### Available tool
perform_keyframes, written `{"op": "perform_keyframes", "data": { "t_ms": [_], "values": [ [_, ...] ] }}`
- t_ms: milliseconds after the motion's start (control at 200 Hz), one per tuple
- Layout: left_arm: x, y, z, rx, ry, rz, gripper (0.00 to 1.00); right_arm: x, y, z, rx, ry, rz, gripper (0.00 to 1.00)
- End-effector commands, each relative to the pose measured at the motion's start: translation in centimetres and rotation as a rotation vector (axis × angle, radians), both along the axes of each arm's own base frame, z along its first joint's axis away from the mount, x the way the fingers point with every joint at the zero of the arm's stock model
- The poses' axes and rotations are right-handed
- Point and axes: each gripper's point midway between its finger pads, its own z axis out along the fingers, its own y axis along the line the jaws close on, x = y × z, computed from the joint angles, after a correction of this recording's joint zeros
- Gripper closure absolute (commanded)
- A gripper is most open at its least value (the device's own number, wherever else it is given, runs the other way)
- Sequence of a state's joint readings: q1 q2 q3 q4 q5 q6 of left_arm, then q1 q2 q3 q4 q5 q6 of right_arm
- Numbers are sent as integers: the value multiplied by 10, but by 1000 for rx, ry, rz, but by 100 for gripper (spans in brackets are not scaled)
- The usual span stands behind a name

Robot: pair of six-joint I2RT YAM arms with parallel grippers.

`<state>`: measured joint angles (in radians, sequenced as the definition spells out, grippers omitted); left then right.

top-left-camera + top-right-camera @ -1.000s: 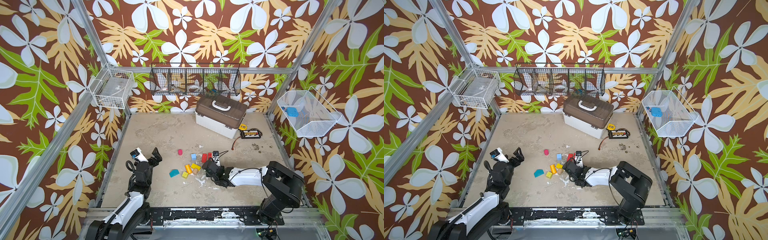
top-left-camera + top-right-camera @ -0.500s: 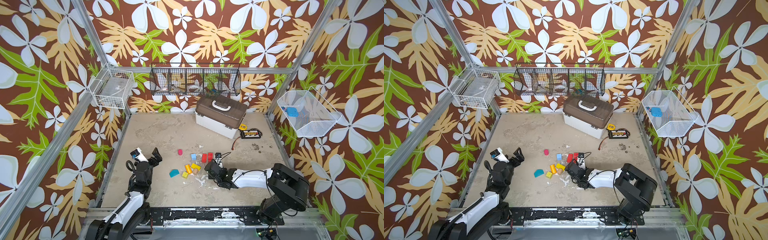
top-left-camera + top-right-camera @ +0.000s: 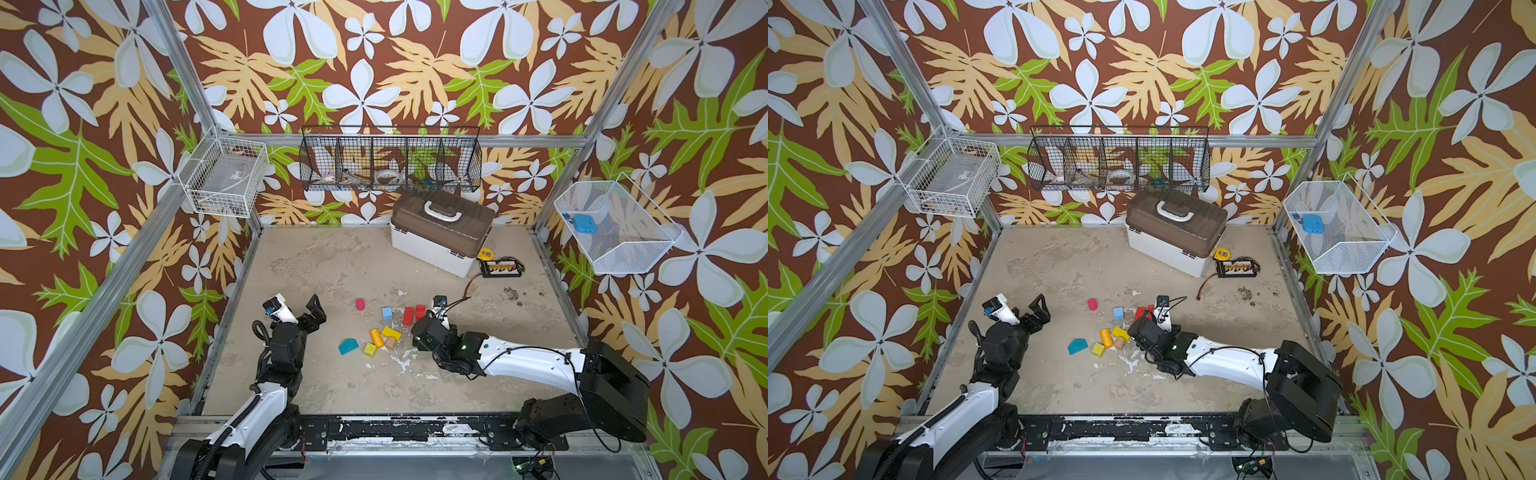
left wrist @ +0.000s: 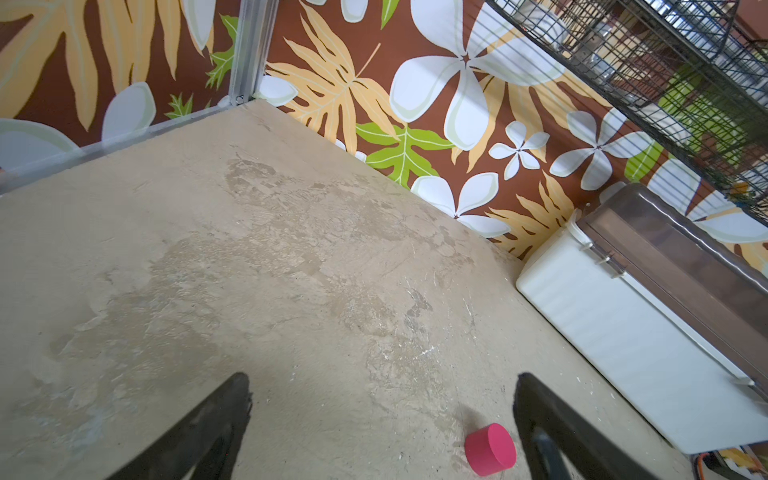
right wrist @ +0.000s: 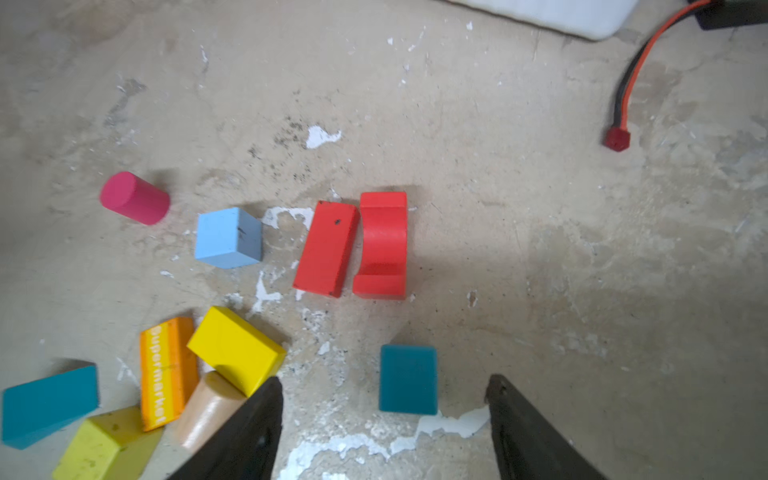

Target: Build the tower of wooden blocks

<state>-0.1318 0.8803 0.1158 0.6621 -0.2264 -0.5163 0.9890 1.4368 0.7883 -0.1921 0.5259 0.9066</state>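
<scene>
Nothing's stacked yet: on the table (image 3: 332, 386) the wood blocks (image 3: 382, 332) lie loose, mid-front. Left gripper (image 4: 381, 376) hangs wide open and empty, off to the side. Right gripper (image 5: 383, 380) is spread too, fingers (image 5: 249, 428) either side of the flat teal block (image 5: 408, 379), not touching it. My guess is it's the tower base, so I'd lift straight up and clear, no sideways drift to nudge it.
</scene>
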Motion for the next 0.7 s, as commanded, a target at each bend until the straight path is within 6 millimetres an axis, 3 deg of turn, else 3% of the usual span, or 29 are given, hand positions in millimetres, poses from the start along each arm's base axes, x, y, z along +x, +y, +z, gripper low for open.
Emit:
{"op": "perform_keyframes", "data": {
  "t_ms": [0, 240, 390, 490, 600, 696],
  "values": [
    [2, -8, 7, 5, -32, -45, 0, 5, 10, 11, -33, -10, 38, 22],
    [3, -13, 8, 3, -35, -75, 0, 34, 67, 9, -126, 38, 140, 25],
    [3, -24, -4, -25, 22, -132, 0, 47, 103, -14, -187, 106, 214, 32],
    [-3, -36, -27, -86, 161, -189, 0, 53, 115, -32, -228, 143, 232, 36],
    [-5, -60, -23, -145, 149, -323, 0, 58, 123, -48, -249, 163, 238, 36],
    [-3, -55, -34, -129, 160, -292, 0, 64, 130, -54, -261, 166, 247, 38]
  ]
}}
